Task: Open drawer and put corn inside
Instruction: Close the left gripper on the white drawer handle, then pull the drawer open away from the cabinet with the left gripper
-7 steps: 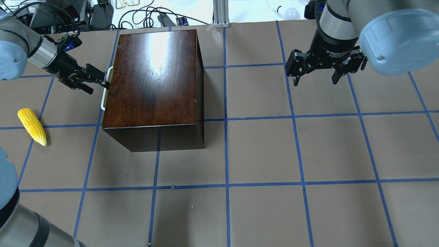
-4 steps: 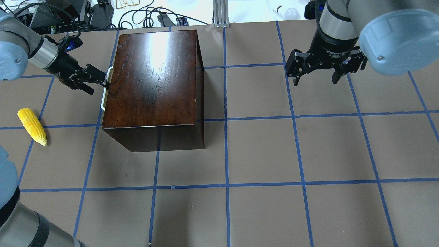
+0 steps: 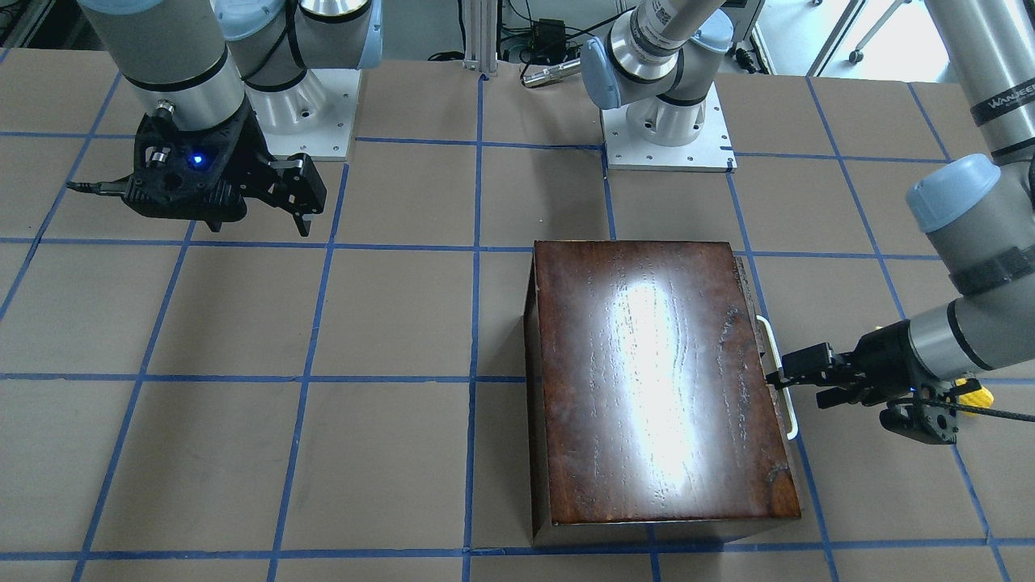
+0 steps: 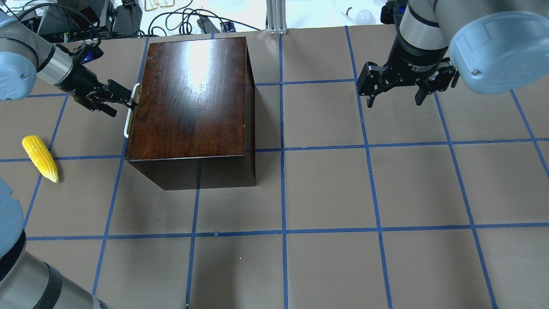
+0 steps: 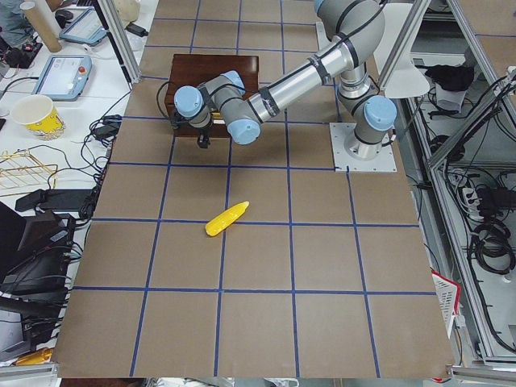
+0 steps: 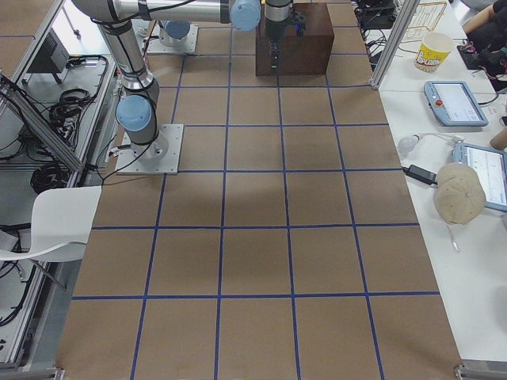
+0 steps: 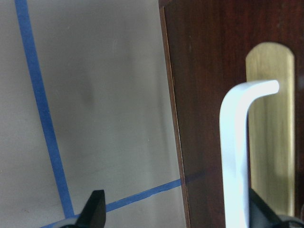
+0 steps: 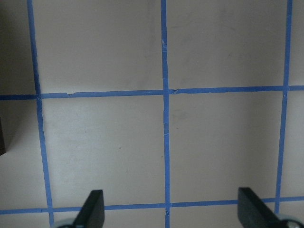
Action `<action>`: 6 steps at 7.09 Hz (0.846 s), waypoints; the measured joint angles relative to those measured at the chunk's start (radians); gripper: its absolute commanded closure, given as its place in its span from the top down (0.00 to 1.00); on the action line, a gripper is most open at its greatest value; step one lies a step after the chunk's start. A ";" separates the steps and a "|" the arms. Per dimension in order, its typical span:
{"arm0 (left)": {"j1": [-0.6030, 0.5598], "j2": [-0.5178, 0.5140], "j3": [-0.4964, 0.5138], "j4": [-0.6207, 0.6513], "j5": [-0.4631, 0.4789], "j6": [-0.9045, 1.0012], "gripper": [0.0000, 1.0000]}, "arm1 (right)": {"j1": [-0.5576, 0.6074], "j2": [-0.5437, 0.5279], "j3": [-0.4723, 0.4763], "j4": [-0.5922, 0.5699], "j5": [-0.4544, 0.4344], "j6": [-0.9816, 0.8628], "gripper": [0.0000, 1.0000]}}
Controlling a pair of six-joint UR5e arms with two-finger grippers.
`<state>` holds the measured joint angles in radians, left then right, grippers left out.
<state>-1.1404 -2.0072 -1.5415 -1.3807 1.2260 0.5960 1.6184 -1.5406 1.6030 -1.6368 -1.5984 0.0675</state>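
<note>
The glossy dark-brown box (image 4: pixel 193 98) stands left of the table's centre. Its white loop handle (image 4: pixel 127 116) marks the drawer front; no pale tray shows. My left gripper (image 4: pixel 122 108) is open at the handle, one finger hooked behind the loop. In the left wrist view the handle (image 7: pixel 235 156) rises beside the right finger, with the other finger (image 7: pixel 96 206) far off to the left. The yellow corn (image 4: pixel 40 158) lies on the table left of the box, apart from both grippers. My right gripper (image 4: pixel 393 103) hangs open and empty above the table at the far right.
Brown table cover with blue tape grid (image 4: pixel 283 193). Cables and equipment lie beyond the far edge (image 4: pixel 180 19). Both arm bases (image 3: pixel 667 137) stand at the robot's side. The right wrist view shows only bare grid (image 8: pixel 166 142).
The left gripper has drawn slightly leftward, and the handle and the box's front edge have shifted a little left with it. The right arm and the corn have not moved.
</note>
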 measured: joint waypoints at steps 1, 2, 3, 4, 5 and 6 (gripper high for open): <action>0.001 0.000 0.002 0.001 0.006 0.002 1.00 | 0.000 0.000 0.000 0.000 0.000 0.000 1.00; 0.002 0.001 0.003 0.002 0.017 0.006 1.00 | 0.000 0.000 0.000 0.000 0.000 0.000 1.00; 0.008 0.001 0.003 0.004 0.030 0.014 1.00 | 0.000 0.000 0.000 0.000 0.000 0.000 1.00; 0.024 0.000 0.003 0.007 0.035 0.020 1.00 | 0.000 0.000 0.000 0.000 0.000 0.000 1.00; 0.041 0.000 0.003 0.008 0.036 0.027 1.00 | 0.000 0.000 0.000 0.000 0.000 0.000 1.00; 0.049 -0.001 0.004 0.009 0.038 0.035 1.00 | 0.000 0.000 0.000 0.000 0.000 0.000 1.00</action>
<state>-1.0910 -2.0079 -1.5371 -1.3719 1.2635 0.6314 1.6184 -1.5401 1.6030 -1.6368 -1.5984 0.0675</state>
